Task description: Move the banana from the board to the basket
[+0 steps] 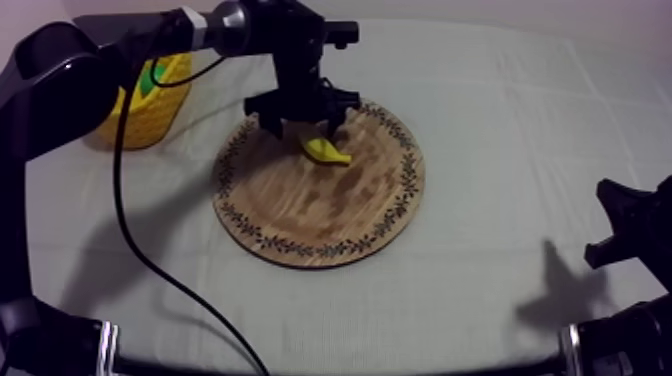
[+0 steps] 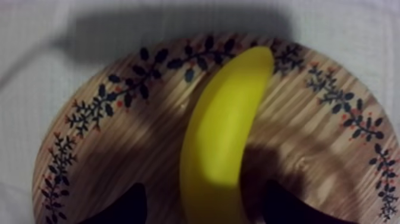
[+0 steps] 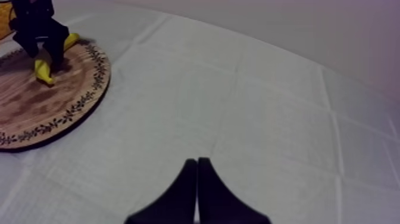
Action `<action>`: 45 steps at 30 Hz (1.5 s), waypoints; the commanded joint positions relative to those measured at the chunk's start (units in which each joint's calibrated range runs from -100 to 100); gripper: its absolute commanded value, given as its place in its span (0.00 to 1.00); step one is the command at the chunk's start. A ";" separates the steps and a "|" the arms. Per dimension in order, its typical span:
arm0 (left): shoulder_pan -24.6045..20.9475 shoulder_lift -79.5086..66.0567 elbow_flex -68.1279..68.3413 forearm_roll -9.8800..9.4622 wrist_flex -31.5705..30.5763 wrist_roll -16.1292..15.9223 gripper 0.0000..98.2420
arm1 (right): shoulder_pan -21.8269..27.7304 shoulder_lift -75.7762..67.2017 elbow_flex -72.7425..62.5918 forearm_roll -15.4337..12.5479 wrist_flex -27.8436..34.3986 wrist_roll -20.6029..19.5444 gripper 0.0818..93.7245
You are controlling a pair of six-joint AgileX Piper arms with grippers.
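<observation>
The yellow banana (image 1: 327, 151) lies on the round wooden board (image 1: 320, 205) with its patterned rim, toward the board's far side. My left gripper (image 1: 308, 128) hangs directly over it, reaching in from the upper left. In the left wrist view the banana (image 2: 220, 137) runs between my two black fingers (image 2: 128, 205), which stand apart with a gap at each side, so the gripper is open. The yellow basket (image 1: 150, 105) stands at the far left, behind the arm. My right gripper (image 1: 622, 215) rests low at the right; its fingers (image 3: 197, 173) lie together as a narrow wedge.
Something green (image 1: 150, 78) shows inside the basket. From the right wrist view the left gripper (image 3: 38, 33) stands over the banana (image 3: 43, 70) on the board (image 3: 56, 101). Bare cloth (image 1: 520, 140) stretches between the board and the right arm.
</observation>
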 commanded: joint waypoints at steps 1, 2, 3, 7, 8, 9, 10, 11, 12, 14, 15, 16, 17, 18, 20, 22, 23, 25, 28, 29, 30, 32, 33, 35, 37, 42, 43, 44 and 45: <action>0.06 0.49 -0.34 0.04 0.01 -0.02 0.73 | 0.00 0.00 -0.03 0.00 -0.03 -0.01 0.00; 0.08 0.73 -0.56 0.06 0.01 -0.04 0.73 | 0.00 0.00 -0.03 0.00 -0.03 -0.01 0.00; 0.09 0.92 -0.78 0.07 0.01 -0.08 0.72 | 0.00 0.00 -0.03 0.00 -0.03 -0.01 0.00; 0.17 1.53 -1.71 0.04 0.01 -0.39 0.63 | 0.00 0.00 -0.03 0.00 -0.03 -0.01 0.00; 0.13 1.64 -2.02 0.00 0.01 -0.45 0.59 | 0.00 0.00 -0.03 0.00 -0.03 -0.01 0.00; 0.11 1.71 -2.34 -0.03 -0.04 -0.62 0.54 | 0.00 0.00 -0.03 0.00 -0.03 -0.01 0.00; 0.07 1.77 -2.66 -0.03 -0.15 -0.94 0.48 | 0.00 0.00 -0.03 0.00 -0.03 -0.01 0.00; 0.04 1.81 -2.96 -0.07 -0.27 -1.24 0.43 | 0.00 0.00 -0.03 0.00 -0.03 -0.01 0.00; 0.00 1.86 -3.23 -0.12 -0.45 -1.45 0.39 | 0.00 0.00 -0.03 0.00 -0.03 -0.01 0.00; -0.11 1.92 -3.64 -0.18 -0.87 -1.80 0.32 | 0.00 0.00 -0.03 0.00 -0.03 -0.01 0.00; -0.17 1.94 -3.78 -0.20 -1.04 -1.91 0.30 | 0.00 0.00 -0.03 0.00 -0.03 -0.01 0.00; -0.26 1.95 -3.87 -0.20 -1.19 -1.99 0.28 | 0.00 0.00 -0.03 0.00 -0.03 -0.01 0.00; -0.34 1.96 -3.94 -0.19 -1.31 -2.05 0.27 | 0.00 0.00 -0.03 0.00 -0.03 -0.01 0.00; -0.40 1.97 -3.98 -0.16 -1.43 -2.12 0.26 | 0.00 0.00 -0.03 0.00 -0.03 -0.01 0.00; -0.47 1.92 -3.94 -0.17 -1.67 -2.18 0.25 | 0.00 0.00 -0.03 0.00 -0.03 -0.01 0.00; -0.50 1.70 -3.81 -0.21 -1.80 -2.35 0.23 | 0.00 0.00 -0.03 0.00 -0.03 -0.01 0.00; -0.51 1.50 -3.73 -0.22 -1.84 -2.45 0.22 | 0.00 0.00 -0.03 0.00 -0.03 -0.01 0.00; -0.54 0.83 -3.50 -0.23 -2.00 -2.62 0.21 | 0.00 0.00 -0.03 0.00 -0.03 -0.01 0.00; -0.79 -1.08 -2.70 -0.13 -2.57 -3.10 0.20 | 0.00 0.00 -0.03 0.00 -0.03 -0.01 0.00; -0.89 -1.97 -2.35 -0.10 -2.81 -3.25 0.20 | 0.00 0.00 -0.03 0.00 -0.03 -0.01 0.00; -0.98 -2.98 -1.93 -0.10 -3.06 -3.43 0.20 | 0.00 0.00 -0.03 0.00 -0.03 -0.01 0.00; -1.12 -5.40 -0.86 -0.17 -3.44 -3.92 0.20 | 0.00 0.00 -0.03 0.00 -0.03 -0.01 0.00; -1.16 -6.80 -0.19 -0.23 -3.62 -4.21 0.20 | 0.00 0.00 -0.03 0.00 -0.03 -0.01 0.00; -1.29 -10.01 1.48 -0.31 -3.83 -4.86 0.20 | 0.00 0.00 -0.03 0.00 -0.03 -0.01 0.00; -1.50 -13.66 3.51 -0.33 -3.94 -5.63 0.20 | 0.00 0.00 -0.03 0.00 -0.03 -0.01 0.00; -2.37 -24.14 9.13 -0.34 -4.02 -7.81 0.20 | 0.00 0.00 -0.03 0.00 -0.03 -0.01 0.00; -2.60 -26.46 10.36 -0.37 -3.95 -8.31 0.20 | 0.00 0.00 -0.03 0.00 -0.03 -0.01 0.00; -2.87 -28.76 11.51 -0.39 -3.71 -8.80 0.20 | 0.00 0.00 -0.03 0.00 -0.03 -0.01 0.00; -3.14 -31.07 12.63 -0.42 -3.28 -9.29 0.20 | 0.00 0.00 -0.03 0.00 -0.03 -0.01 0.00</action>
